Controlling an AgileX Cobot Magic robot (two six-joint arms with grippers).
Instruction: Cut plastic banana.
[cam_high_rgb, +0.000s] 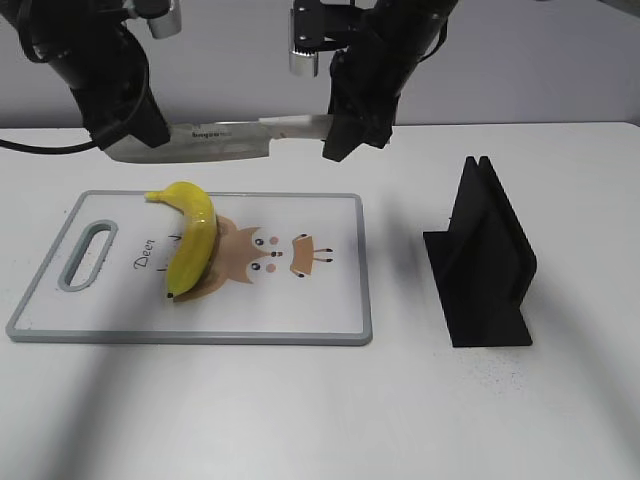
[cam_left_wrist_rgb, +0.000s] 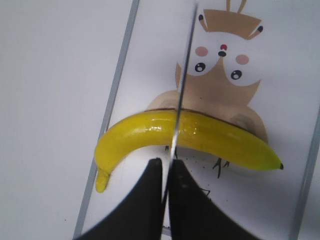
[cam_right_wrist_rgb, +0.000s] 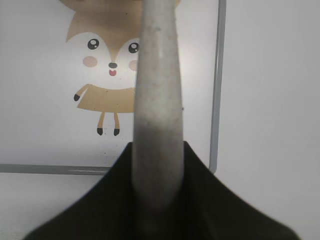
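The plastic banana (cam_high_rgb: 190, 240) lies whole on the left part of a white cutting board (cam_high_rgb: 300, 300), over a deer drawing. A kitchen knife (cam_high_rgb: 230, 140) hangs level in the air above the board's far edge. My left gripper (cam_high_rgb: 125, 135) is shut on the blade's tip end. My right gripper (cam_high_rgb: 345, 135) is shut on the handle. In the left wrist view the thin blade (cam_left_wrist_rgb: 182, 75) runs edge-on from the shut jaws (cam_left_wrist_rgb: 166, 172) across the middle of the banana (cam_left_wrist_rgb: 210, 137) below. In the right wrist view the grey handle (cam_right_wrist_rgb: 157, 100) sits between the jaws (cam_right_wrist_rgb: 158, 145), above the board (cam_right_wrist_rgb: 50, 125).
A black knife stand (cam_high_rgb: 485, 260) stands on the white table to the right of the board. The board has a grey rim and a handle slot (cam_high_rgb: 90, 255) at its left end.
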